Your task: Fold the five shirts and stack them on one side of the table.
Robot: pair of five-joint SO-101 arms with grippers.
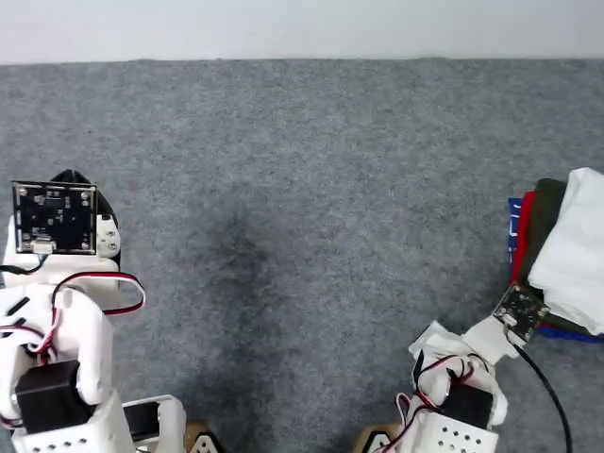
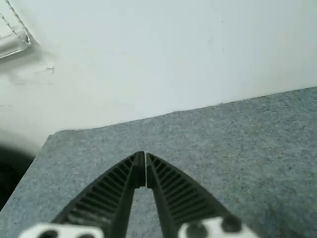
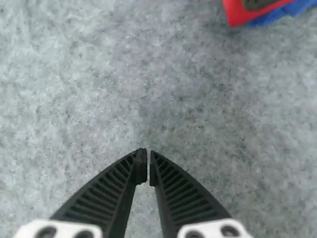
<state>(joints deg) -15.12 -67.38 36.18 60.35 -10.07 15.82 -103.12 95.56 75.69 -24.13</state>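
A stack of folded shirts [image 1: 557,260] lies at the right edge of the table: a white one on top, then a dark one, a red one and a blue one at the bottom. A corner of the red and blue shirts [image 3: 247,12] appears in the right wrist view. My right gripper [image 3: 147,166] is shut with nothing in it, low over the grey mat just beside the stack. My left gripper [image 2: 145,168] is also shut and empty, held above the mat at the table's left side and facing the white wall.
The grey felt mat [image 1: 302,217] covers the table, and a white wall [image 2: 163,54] runs behind its far edge. The left arm's body [image 1: 57,311] stands at the front left and the right arm's base [image 1: 453,396] at the front right.
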